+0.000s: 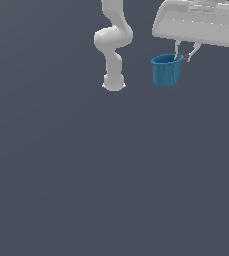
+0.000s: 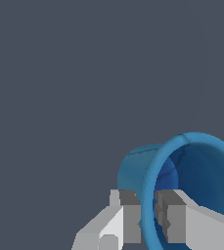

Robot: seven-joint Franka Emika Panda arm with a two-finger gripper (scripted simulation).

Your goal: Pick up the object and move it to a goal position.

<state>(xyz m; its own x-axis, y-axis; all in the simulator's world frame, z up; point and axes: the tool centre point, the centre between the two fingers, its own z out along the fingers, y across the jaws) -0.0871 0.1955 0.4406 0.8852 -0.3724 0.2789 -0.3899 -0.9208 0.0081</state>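
Note:
The object, a small blue cup (image 1: pixel 165 73) with a hollow inside, hangs below the white gripper (image 1: pixel 181 58) near the top right of the exterior view. The wrist view looks into the cup's open mouth (image 2: pixel 191 180). The gripper (image 2: pixel 147 217) is shut on the cup's thin wall: one finger (image 2: pixel 128 215) presses the outside, the other finger (image 2: pixel 174 217) sits inside the rim. The cup looks lifted off the dark floor, hanging upright.
The arm's white base and links (image 1: pixel 113 50) stand to the exterior view's left of the cup. Plain dark grey floor (image 1: pixel 111 175) fills everything else. No goal marker shows.

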